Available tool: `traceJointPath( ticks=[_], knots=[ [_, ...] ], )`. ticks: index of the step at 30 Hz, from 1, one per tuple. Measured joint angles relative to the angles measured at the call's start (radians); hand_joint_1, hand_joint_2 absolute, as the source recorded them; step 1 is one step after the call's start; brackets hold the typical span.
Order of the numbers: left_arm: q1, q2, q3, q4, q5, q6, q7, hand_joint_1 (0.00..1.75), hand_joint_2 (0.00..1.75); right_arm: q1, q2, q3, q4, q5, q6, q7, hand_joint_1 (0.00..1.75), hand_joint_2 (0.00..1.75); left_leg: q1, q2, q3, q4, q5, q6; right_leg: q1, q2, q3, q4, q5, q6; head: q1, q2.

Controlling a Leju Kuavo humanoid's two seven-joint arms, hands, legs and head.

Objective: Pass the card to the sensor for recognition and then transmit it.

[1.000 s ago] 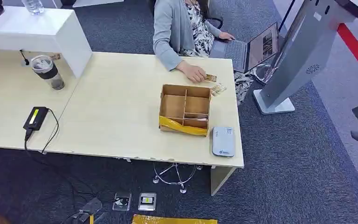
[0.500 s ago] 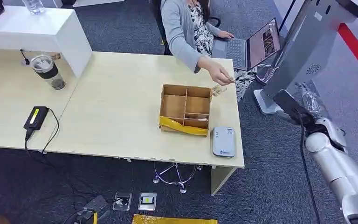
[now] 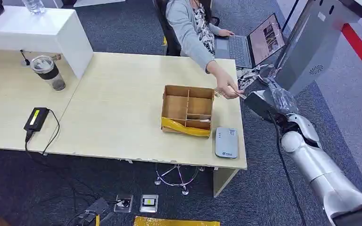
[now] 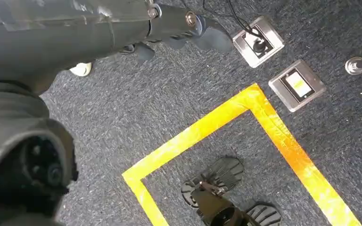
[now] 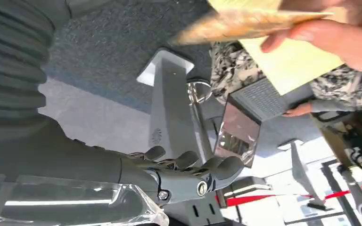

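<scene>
Head view, left to right. Charger-like black box with a green label, its writing too small to read, lying near the front left edge of the table. Tumbler, dark band, upright, further back on the table. Cardboard box with dividers and yellow tape along its front edge, at the right end of the table. Sensor: flat grey pad with small icons and a blue mark, unreadable, just in front of the box.

Card: thin tan piece pinched in a person's hand off the table's right edge, close to the right hand, not touching it. Judged light, stiff and smooth, so apt to slip; best taken by the free end, pinched flat across both faces, clear of the person's fingertips.

Right hand: raised beside the table, fingers open and stretched out, holding nothing. Left hand: hangs over the carpet, fingers open and stretched out, holding nothing.

Laptop, open, and a grey kiosk stand behind; no legible writing on either.
</scene>
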Motion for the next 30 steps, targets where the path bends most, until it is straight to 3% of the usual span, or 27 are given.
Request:
traceJointPath(
  ticks=[16, 17, 18, 30],
  knots=[
    [0.023, -0.005, 0.039, -0.016, -0.022, 0.019, 0.01, 0.0, 0.0, -0.008, 0.04, 0.025, -0.058, -0.012, 0.031, 0.015, 0.05, 1.75, 0.0, 0.0, 0.0, 0.0, 0.0, 0.0, 0.0, 0.0, 0.0, 0.0, 0.0, 0.0, 0.0, 0.0],
    [0.023, -0.006, 0.042, -0.017, -0.024, 0.019, 0.01, 0.0, 0.0, -0.009, 0.042, 0.025, -0.062, -0.012, 0.032, 0.02, 1.61, 1.75, 0.0, 0.0, 0.0, 0.0, 0.0, 0.0, 0.0, 0.0, 0.0, 0.0, 0.0, 0.0, 0.0, 0.0],
    [0.024, -0.006, 0.042, -0.017, -0.027, 0.019, 0.01, 0.0, 0.0, -0.009, 0.044, 0.025, -0.065, -0.013, 0.035, 0.024, 1.75, 1.75, 0.0, 0.0, 0.0, 0.0, 0.0, 0.0, 0.0, 0.0, 0.0, 0.0, 0.0, 0.0, 0.0, 0.0],
    [0.03, -0.007, 0.075, -0.03, -0.047, 0.025, 0.014, 0.0, 0.0, -0.006, 0.053, 0.024, -0.09, -0.02, 0.044, 0.03, 1.75, 1.75, 0.0, 0.0, 0.0, 0.0, 0.0, 0.0, 0.0, 0.0, -0.001, 0.0, 0.0, 0.0, 0.0, 0.0]
  ],
)
